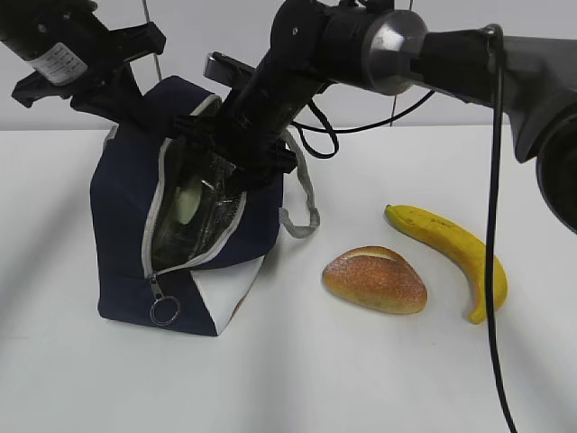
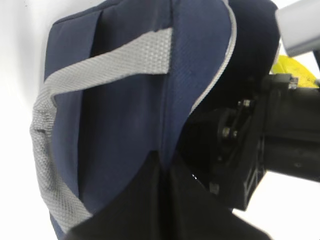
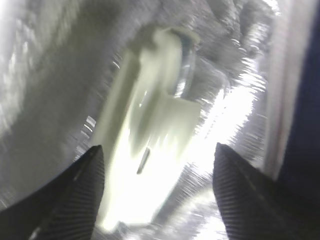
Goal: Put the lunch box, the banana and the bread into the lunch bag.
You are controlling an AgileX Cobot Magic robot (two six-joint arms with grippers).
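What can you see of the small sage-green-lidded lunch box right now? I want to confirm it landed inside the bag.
The sage-green-lidded lunch box lies inside the navy fabric lunch bag, against its crinkled silver lining. The right wrist view shows its pale green plastic lid with a clip tab and a clear rounded edge, tilted and blurred. The right gripper's fingers flank it, spread apart, not touching. From outside, only a pale patch shows through the zipper opening.

Right claw [image 3: 157, 192] spread wide; left claw [image 2: 165, 165] pinched shut, arm angled down.

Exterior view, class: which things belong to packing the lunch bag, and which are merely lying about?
Job: navy-blue fabric lunch bag; sage-green-lidded lunch box inside it; golden-brown crusty bread roll; curved yellow banana.
Lying about: nothing else on the white table.
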